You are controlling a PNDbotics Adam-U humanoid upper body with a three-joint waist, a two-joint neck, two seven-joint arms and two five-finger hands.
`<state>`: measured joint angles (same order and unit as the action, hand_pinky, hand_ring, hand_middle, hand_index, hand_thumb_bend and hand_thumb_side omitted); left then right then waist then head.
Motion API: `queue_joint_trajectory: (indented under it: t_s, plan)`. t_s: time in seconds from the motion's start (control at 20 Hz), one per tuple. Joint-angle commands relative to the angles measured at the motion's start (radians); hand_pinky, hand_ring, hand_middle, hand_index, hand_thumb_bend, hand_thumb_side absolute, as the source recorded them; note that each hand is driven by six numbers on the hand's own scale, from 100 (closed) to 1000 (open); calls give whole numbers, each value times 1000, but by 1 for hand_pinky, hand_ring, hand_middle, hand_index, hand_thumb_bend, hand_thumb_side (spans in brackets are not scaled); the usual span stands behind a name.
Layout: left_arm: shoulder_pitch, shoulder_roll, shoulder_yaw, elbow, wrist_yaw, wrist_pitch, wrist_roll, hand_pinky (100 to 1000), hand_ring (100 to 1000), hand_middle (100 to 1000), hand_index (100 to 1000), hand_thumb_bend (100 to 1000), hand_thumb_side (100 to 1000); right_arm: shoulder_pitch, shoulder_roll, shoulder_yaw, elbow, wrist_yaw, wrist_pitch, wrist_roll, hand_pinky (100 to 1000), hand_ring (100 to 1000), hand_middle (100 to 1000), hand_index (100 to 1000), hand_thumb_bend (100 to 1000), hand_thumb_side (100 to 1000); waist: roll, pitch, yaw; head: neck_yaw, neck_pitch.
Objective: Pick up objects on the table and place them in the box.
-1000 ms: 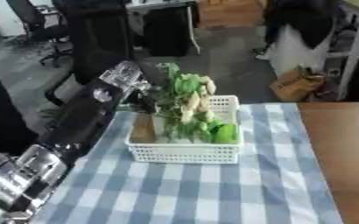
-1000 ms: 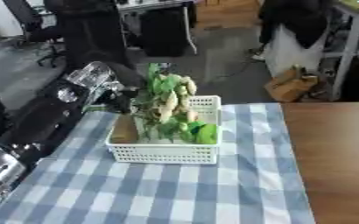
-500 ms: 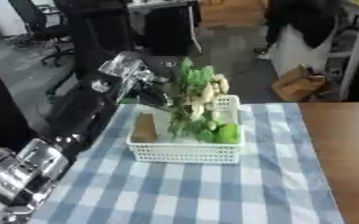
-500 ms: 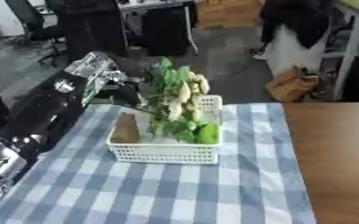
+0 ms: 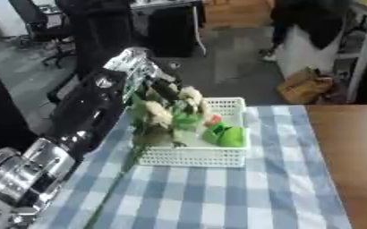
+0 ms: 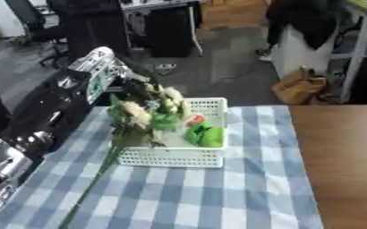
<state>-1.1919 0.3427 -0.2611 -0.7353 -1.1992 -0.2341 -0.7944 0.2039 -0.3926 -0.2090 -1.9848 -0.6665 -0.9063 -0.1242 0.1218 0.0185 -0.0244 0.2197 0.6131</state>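
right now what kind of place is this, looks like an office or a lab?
Probably an office or lab workspace: black office chairs on a grey floor behind, a checked tablecloth on the work table, and a white basket for the task.

Your two head eyes look obliquely down at the white basket (image 6: 174,152) from some distance; both share it, the left eye showing it slightly further right.
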Motion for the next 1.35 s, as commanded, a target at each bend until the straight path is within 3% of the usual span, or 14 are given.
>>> queue_joint_trajectory:
  t_s: [0.05,1.1,1.25,1.3,1.35]
  plan:
    - [-35,14,13,-6,-16,5,1,1000,1000,1000,1000,733,1000,-2,-28,-6,-15,-5,-1,2,722,767,611,612,100,888,-14,-17,1,-2,-2]
    - [-49,22,24,-58,8,20,61,1000,1000,1000,1000,586,1000,0,-27,1,-15,-3,-1,5,722,767,611,612,100,887,-13,-20,-1,5,-1]
    - [-50,30,30,-123,39,28,104,1000,1000,1000,1000,473,1000,0,-27,0,-15,-4,-1,4,722,767,611,612,100,887,-13,-20,-1,1,-2]
    - [-49,34,30,-145,48,31,116,1000,1000,1000,1000,473,1000,0,-27,-1,-15,-4,-1,3,722,767,611,612,100,887,-13,-20,-1,0,-2]
    - [-54,40,40,-217,74,30,165,1000,1000,1000,1000,137,925,0,-27,-2,-15,-4,-1,3,722,766,611,612,100,888,-13,-20,0,1,0]
